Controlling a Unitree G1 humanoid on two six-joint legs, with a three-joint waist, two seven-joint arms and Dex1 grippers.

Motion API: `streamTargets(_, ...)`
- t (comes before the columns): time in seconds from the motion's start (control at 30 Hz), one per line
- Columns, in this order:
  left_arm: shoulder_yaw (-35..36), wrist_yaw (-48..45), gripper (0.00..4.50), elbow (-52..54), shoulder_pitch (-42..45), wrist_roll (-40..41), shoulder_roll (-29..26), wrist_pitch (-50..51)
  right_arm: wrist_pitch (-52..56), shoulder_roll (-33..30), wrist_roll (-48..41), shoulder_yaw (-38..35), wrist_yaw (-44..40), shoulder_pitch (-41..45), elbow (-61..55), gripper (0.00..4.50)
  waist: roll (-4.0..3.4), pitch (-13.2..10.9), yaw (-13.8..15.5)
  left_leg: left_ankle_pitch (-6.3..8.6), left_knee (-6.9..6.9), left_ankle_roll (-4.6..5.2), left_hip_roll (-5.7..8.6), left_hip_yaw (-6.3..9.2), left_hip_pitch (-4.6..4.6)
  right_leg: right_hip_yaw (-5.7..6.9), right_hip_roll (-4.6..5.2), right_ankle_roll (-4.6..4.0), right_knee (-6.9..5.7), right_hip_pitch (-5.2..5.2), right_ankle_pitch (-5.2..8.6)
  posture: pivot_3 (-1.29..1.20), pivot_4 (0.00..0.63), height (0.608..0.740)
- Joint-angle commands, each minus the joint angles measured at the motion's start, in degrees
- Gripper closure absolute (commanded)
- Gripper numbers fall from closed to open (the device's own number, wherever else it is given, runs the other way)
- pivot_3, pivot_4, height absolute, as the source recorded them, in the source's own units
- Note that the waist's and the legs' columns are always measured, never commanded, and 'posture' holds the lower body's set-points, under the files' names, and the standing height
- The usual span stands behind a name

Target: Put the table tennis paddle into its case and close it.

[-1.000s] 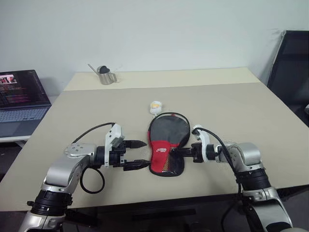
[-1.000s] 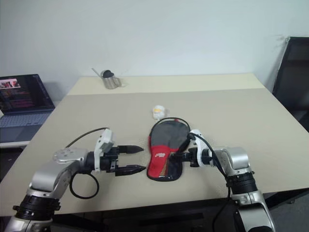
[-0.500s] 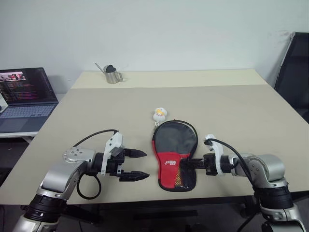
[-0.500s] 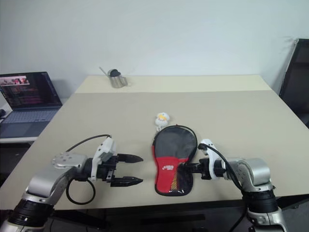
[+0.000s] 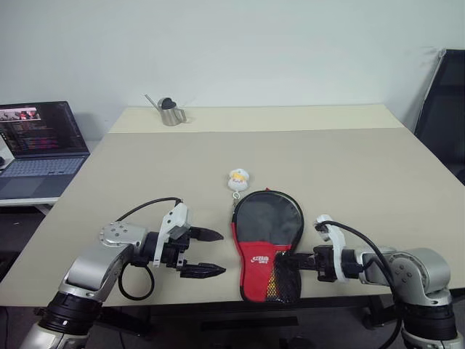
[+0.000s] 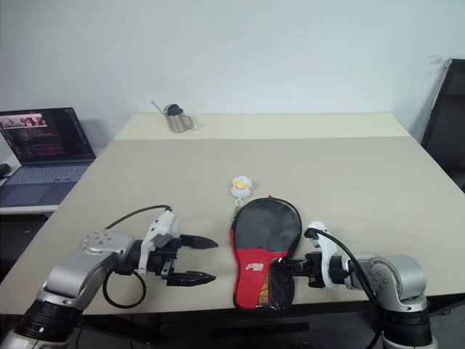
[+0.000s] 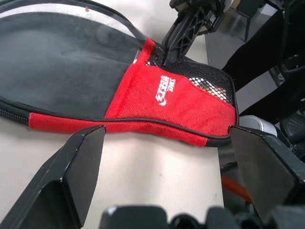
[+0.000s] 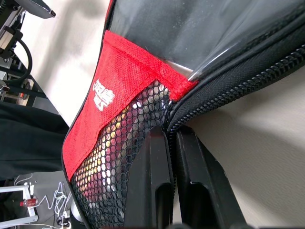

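A: How are the fingers set?

B: The left gripper [image 5: 206, 252] is seen low and left of centre in the left eye view, its two black fingers spread wide with nothing between them; bare table [image 5: 349, 167] lies under them, and the case [image 5: 267, 242] is just beside their tips, not touched. The right gripper [image 5: 290, 262] is pressed fully together. In the right wrist view its fingers [image 8: 157, 186] are pinched on the zipped edge of the case, where the mesh panel meets the black border.

A: What differs from a second ago?

B: The right gripper has been drawn back toward the lower right of the frame, and the case has been dragged along with it, so its handle end now reaches the near table edge. The left gripper has barely shifted. The whole view has also swung, so the laptop [image 5: 40, 142] is shown more fully at the left.

A: How does the case look?

B: It lies flat at lower centre: black round head, red band with a white logo, mesh at the handle end. The ball charm [image 5: 237, 179] rests just above it. Whether the zip is fully closed cannot be told.
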State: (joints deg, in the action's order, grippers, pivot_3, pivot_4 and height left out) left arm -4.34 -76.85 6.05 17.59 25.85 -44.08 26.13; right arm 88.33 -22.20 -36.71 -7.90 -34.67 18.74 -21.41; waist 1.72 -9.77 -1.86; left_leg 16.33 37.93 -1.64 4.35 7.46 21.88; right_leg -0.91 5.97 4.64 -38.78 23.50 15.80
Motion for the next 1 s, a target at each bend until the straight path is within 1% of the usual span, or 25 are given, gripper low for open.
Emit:
streamTargets(0.03,0.3,-0.5,0.00,-0.1,0.9,-0.1,-0.7,-1.1,0.1,-0.9,-1.5,-1.4,0.4,0.1,-1.2,4.47,0.00,0.0,0.0,0.00,0.00,0.00,0.00,0.00,0.00,0.00,0.00,0.00,0.01,-0.01,0.00,0.00,0.150,0.740)
streamTargets(0.27,0.2,-0.5,0.00,-0.4,0.8,-0.4,-0.3,-1.7,-0.4,-0.4,-0.4,-1.6,3.6,1.0,0.7,4.47,0.00,0.0,0.0,0.00,0.00,0.01,0.00,0.01,-0.01,0.01,0.00,0.00,0.00,-0.02,0.00,0.00,0.150,0.740)
streamTargets(0.43,0.4,-0.3,0.00,-0.2,0.3,-0.3,-0.4,-1.8,1.4,0.4,0.1,-4.3,6.1,1.3,2.4,4.47,0.00,0.0,0.0,0.00,0.01,0.01,0.00,0.02,-0.04,0.03,0.00,0.00,0.00,-0.08,0.00,0.00,0.150,0.740)
streamTargets(0.53,0.5,0.2,0.00,0.3,-0.2,-0.2,-0.2,-1.8,2.2,-0.2,-0.1,-7.0,6.9,1.1,1.6,3.76,0.00,0.0,0.1,0.00,0.02,0.01,0.00,0.03,-0.07,0.05,0.00,0.00,0.00,-0.14,0.00,0.00,0.150,0.740)
streamTargets(0.63,0.8,0.7,0.00,0.7,-1.0,-0.1,-0.1,-1.8,4.0,-0.2,-2.5,-10.2,7.1,-0.1,-1.8,2.85,0.00,0.0,0.2,0.00,0.02,0.01,0.00,0.06,-0.09,0.09,0.01,0.00,0.00,-0.18,0.00,0.00,0.150,0.740)
streamTargets(0.67,0.8,0.9,0.00,0.8,-1.1,0.0,-0.1,-1.8,4.2,-0.1,-3.9,-10.6,7.4,-0.8,-2.9,2.54,0.00,0.0,0.2,0.00,0.02,0.01,0.00,0.07,-0.09,0.09,0.00,0.00,0.01,-0.18,0.00,0.00,0.150,0.740)
streamTargets(0.7,0.8,1.0,0.00,0.8,-1.3,0.0,0.0,-1.9,4.2,-0.1,-5.3,-10.6,7.5,-1.6,-4.1,2.14,0.00,0.0,0.2,0.00,0.01,0.01,0.00,0.08,-0.08,0.10,0.00,0.00,0.01,-0.18,0.00,0.00,0.150,0.740)
streamTargets(0.8,0.6,1.4,0.00,1.0,-1.5,0.0,0.3,-2.0,4.2,0.1,-10.2,-10.5,7.7,-3.5,-7.9,1.21,-0.02,0.0,0.1,0.00,0.00,0.01,-0.02,0.09,-0.08,0.11,-0.01,0.00,0.04,-0.18,0.00,0.00,0.150,0.740)
streamTargets(0.9,0.7,1.9,0.00,0.9,-1.5,0.2,0.6,-2.0,2.3,-0.4,-11.1,-10.1,6.6,-2.3,-11.3,0.19,-0.04,0.0,0.0,0.00,0.00,0.02,-0.02,0.07,-0.09,0.08,-0.01,0.00,0.03,-0.18,0.00,0.00,0.150,0.740)
streamTargets(0.93,0.9,2.1,0.00,0.8,-1.4,0.1,0.7,-2.0,-0.1,-1.5,-10.6,-9.2,6.2,-2.1,-12.0,0.08,-0.04,0.0,0.0,0.00,0.00,0.02,-0.02,0.07,-0.09,0.07,-0.01,0.00,0.03,-0.17,0.00,0.00,0.150,0.740)
streamTargets(1.0,1.7,3.8,0.00,-0.4,-0.6,-0.1,1.4,-2.2,-5.9,-1.6,-10.1,-8.2,5.6,0.9,-12.7,0.08,-0.04,0.0,0.0,0.00,0.00,0.02,-0.02,0.07,-0.10,0.09,-0.02,0.00,0.02,-0.18,0.00,0.00,0.150,0.740)
